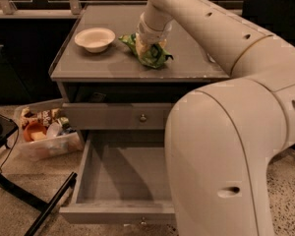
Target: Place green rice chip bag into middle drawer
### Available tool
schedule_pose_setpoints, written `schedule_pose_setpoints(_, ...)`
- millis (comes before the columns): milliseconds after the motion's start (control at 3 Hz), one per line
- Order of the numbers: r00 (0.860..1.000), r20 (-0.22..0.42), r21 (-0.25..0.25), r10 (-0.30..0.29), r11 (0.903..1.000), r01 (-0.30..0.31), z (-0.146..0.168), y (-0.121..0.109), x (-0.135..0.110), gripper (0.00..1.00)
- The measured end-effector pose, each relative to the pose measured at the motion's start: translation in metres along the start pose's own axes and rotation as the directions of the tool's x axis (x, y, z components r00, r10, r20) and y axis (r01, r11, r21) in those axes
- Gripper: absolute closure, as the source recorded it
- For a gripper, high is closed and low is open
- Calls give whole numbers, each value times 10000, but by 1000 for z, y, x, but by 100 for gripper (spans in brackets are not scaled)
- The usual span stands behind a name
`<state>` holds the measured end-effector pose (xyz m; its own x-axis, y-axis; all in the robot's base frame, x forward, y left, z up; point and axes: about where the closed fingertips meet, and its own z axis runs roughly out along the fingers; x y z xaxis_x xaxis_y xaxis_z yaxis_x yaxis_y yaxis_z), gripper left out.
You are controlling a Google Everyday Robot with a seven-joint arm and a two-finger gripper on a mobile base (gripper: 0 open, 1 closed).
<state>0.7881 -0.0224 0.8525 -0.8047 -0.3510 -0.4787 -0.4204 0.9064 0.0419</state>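
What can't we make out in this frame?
- gripper, camera view: down on the green rice chip bag on the tabletop; the wrist hides its grip.
- middle drawer, camera view: right side hidden behind the arm.
- floor bin, camera view: contents too small to name.

One white shallow bowl [94, 38], one glossy green foil chip bag [155, 58] on the grey tabletop [103, 63] — one claw [147, 46] on the bag. Two knobbed grey drawers — one pulled-out drawer [123, 177], one closed drawer [113, 117]. One clear plastic bin [49, 140].

Gripper [148, 47] hidden behind wrist [155, 26] at green rice chip bag [156, 58], middle drawer [125, 178] partly behind arm [226, 146]
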Motion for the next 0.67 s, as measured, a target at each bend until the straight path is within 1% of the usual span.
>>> schedule_pose_setpoints(333, 9994, -19, 482, 350, 9982, -349, -19, -16, 19, 100)
schedule_pose_setpoints(667, 9992, 110, 755, 391, 9963, -398, -44, -26, 41, 100)
